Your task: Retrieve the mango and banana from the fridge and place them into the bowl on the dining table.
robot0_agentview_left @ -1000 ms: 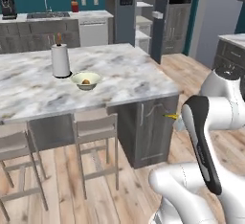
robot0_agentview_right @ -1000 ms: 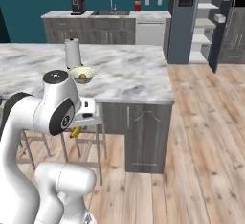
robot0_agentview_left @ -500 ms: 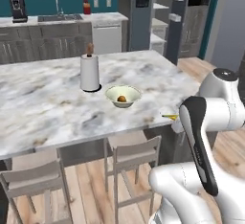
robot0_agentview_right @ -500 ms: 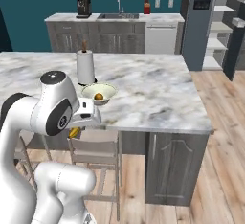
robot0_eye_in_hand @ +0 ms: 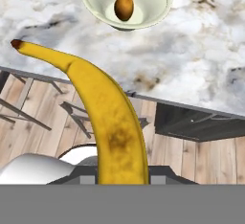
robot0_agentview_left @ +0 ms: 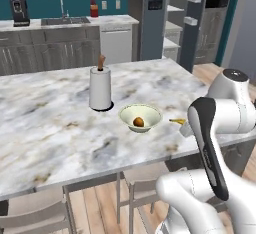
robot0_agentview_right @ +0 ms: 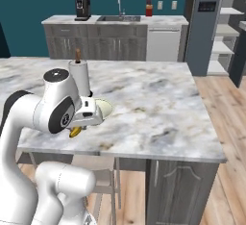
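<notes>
My gripper is shut on the banana, a curved yellow fruit with a dark tip that rises up the middle of the hand view. It hangs over the near edge of the dining table, short of the bowl. The pale cream-green bowl stands on the marble top with the orange-brown mango lying inside it. The banana's end pokes out just right of the bowl, from behind my forearm. The dark slate-blue fridge stands open behind the table, its white shelves showing.
A white paper towel roll stands just behind and left of the bowl. Grey chairs are tucked under the table's near edge. A kitchen counter with sink and coffee machine runs along the back wall.
The whole view has shifted as the base drove up to the table; bowl and paper towel roll now sit closer and more central. The gripper holds the banana as before.
</notes>
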